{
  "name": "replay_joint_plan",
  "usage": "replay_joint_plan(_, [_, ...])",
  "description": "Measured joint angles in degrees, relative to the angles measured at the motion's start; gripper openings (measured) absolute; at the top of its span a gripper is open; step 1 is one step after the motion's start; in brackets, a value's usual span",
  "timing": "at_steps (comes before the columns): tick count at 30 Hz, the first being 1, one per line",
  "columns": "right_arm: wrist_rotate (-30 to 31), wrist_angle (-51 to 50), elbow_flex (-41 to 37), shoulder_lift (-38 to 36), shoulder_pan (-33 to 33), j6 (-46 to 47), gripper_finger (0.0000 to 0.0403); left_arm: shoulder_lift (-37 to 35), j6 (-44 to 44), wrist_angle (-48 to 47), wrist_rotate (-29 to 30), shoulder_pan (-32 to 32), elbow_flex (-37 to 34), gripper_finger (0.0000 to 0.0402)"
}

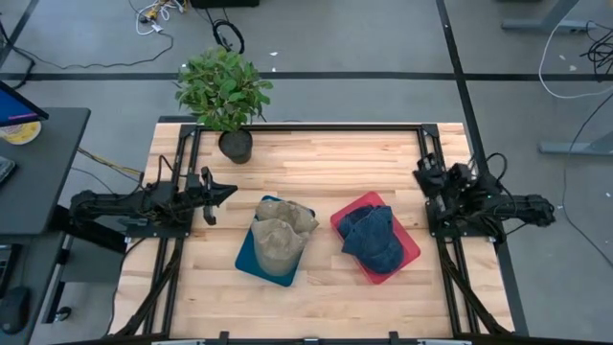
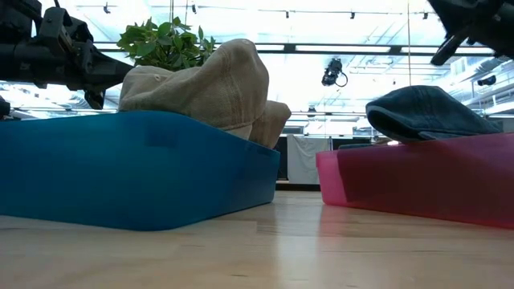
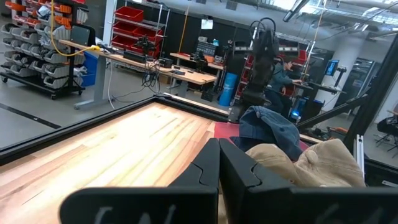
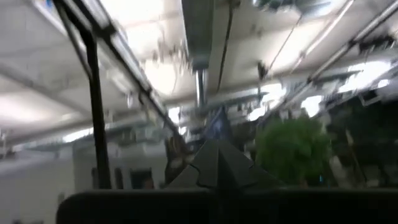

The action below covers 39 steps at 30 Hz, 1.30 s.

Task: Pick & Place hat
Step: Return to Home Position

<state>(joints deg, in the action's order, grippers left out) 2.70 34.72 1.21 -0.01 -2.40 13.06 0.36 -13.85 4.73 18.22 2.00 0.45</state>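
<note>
The brown caps [image 1: 279, 238], two of them as far as I can tell, lie heaped in the blue bin [image 1: 245, 260] near the middle of the table [image 1: 335, 153], their crowns rising above its rim. Just to the right, the blue caps [image 1: 375, 240] are piled in the pink bin [image 1: 410, 252]; these look like two as well, though they overlap too much to be sure. The two bins stand side by side, close but apart. No cap lies loose on the bare wood.

The left gripper [image 1: 228, 193] hangs over the left part of the table, left of the blue bin and clear of it, pointing towards the bins. Its fingers are pressed together with nothing between them. The right gripper [image 4: 217, 152] is folded in at the right edge of the table and aims upward at the ceiling, likewise clenched and empty. A potted plant [image 1: 223, 86] stands at the far edge.

Judging by this, the sorting itself is done: every cap in view sits in a bin. What seems left is only for the right arm to settle into its rest pose.
</note>
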Motion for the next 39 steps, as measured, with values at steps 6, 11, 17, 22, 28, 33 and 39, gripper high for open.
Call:
replay_joint_plan(6, [-4.3, -11.5, 0.0, 0.0, -0.2, -0.6, 0.0000, 0.0, -0.1, 0.0, 0.0, 0.0, 0.0, 0.0003])
replay_joint_plan(11, [-4.7, -16.7, 0.0, 0.0, -0.2, -5.4, 0.0000, 0.0, -0.1, 0.0, 0.0, 0.0, 0.0, 0.0003])
replay_joint_plan(17, [-5.3, -26.8, 0.0, 0.0, -0.2, -9.9, 0.0000, 0.0, 0.0, 0.0, 0.0, 0.0, 0.0, 0.0003])
replay_joint_plan(22, [-5.3, -31.1, 0.0, 0.0, -0.1, -12.6, 0.0000, 0.0, 0.0, 0.0, 0.0, 0.0, 0.0, 0.0003])
replay_joint_plan(28, [-4.7, -34.7, -0.1, 0.3, -0.1, -15.1, 0.0000, 0.0, 0.0, 0.0, 0.0, 0.0, 0.0, 0.0003])
replay_joint_plan(33, [-4.7, -34.3, -0.1, 0.7, -0.1, -15.4, 0.0000, 0.0, 0.0, 0.0, 0.0, 0.0, 0.0, 0.0003])
replay_joint_plan(39, [-4.7, -34.3, -0.1, 0.7, -0.1, -15.2, 0.0000, 0.0, 0.0, 0.0, 0.0, 0.0, 0.0, 0.0003])
